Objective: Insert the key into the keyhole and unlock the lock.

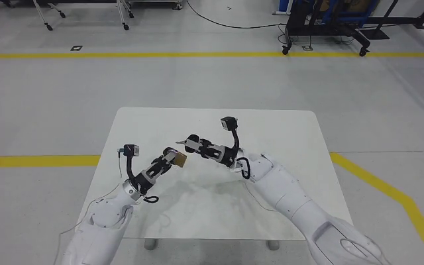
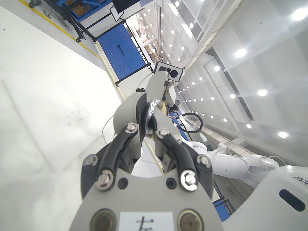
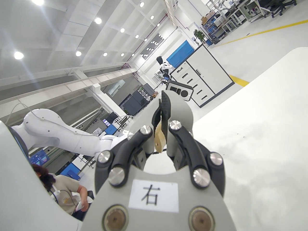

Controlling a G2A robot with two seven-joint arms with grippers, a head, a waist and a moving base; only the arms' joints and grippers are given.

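Observation:
Above the middle of the white table (image 1: 278, 129), my left gripper (image 1: 170, 161) is shut on a small brass lock (image 1: 177, 158). In the left wrist view the left gripper (image 2: 154, 102) clamps the lock, whose silver shackle (image 2: 152, 105) shows between the fingers. My right gripper (image 1: 191, 143) hangs just behind and to the right of the lock, shut on the key (image 1: 179, 141), whose tip points left. In the right wrist view the key's brass head (image 3: 159, 137) sits pinched in the right gripper (image 3: 161, 105). Key tip and lock are close; the keyhole is hidden.
Both arms meet over the table's centre, well above its surface. The table's front edge (image 1: 199, 238) lies near the robot. Yellow floor lines (image 1: 46, 160) run past the table, and wheeled racks (image 1: 331, 33) stand far behind.

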